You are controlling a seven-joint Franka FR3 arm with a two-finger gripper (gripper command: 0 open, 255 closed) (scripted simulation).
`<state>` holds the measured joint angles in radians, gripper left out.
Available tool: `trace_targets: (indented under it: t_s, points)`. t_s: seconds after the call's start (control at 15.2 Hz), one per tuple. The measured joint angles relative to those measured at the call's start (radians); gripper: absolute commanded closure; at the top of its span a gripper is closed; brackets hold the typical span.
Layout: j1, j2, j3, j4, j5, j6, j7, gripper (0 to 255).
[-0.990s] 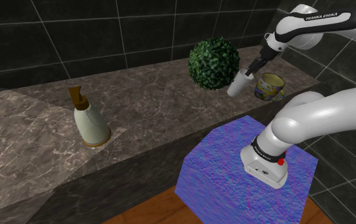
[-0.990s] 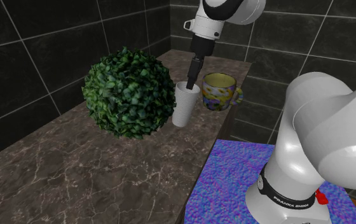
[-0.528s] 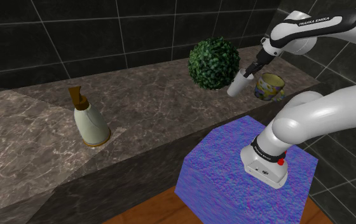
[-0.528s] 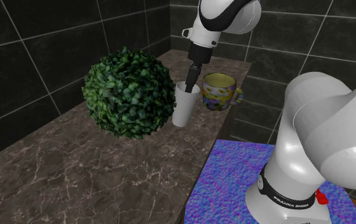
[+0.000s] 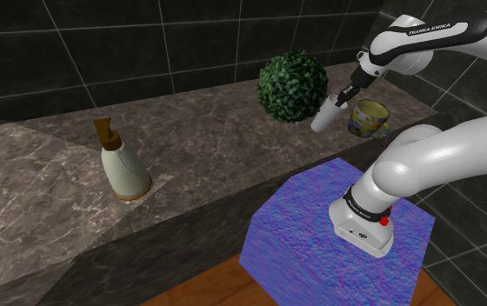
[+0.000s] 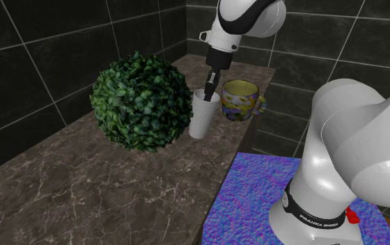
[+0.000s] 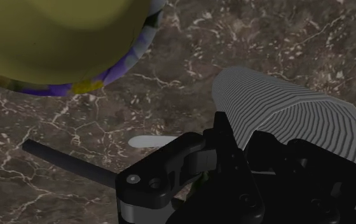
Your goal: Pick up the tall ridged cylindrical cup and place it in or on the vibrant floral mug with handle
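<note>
One of each kind: more than four things on a single counter, plus one robot.

One tall white ridged cylindrical cup [image 5: 326, 116]; one yellow-lined floral mug with a handle [image 5: 369, 119], purple and yellow outside; one round ball of green leaves [image 5: 293, 85]; one cream bottle with a brown neck and brown base [image 5: 123, 165]. Those are four of them, all on one long brown veined stone counter [image 5: 216, 156]. Beside it, one blue-violet mottled box stand [image 5: 303, 235], carrying one white arm with dark joints [image 5: 442, 148], ending in one two-finger black gripper [image 6: 209, 89].
</note>
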<state>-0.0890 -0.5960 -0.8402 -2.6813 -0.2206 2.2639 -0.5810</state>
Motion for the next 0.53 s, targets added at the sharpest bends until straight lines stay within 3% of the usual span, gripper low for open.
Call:
trace_targets:
  t_s: [0.53]
  points:
    - [-0.004, -0.009, 0.009, 0.009, 0.000, -0.018, 0.005, 255]
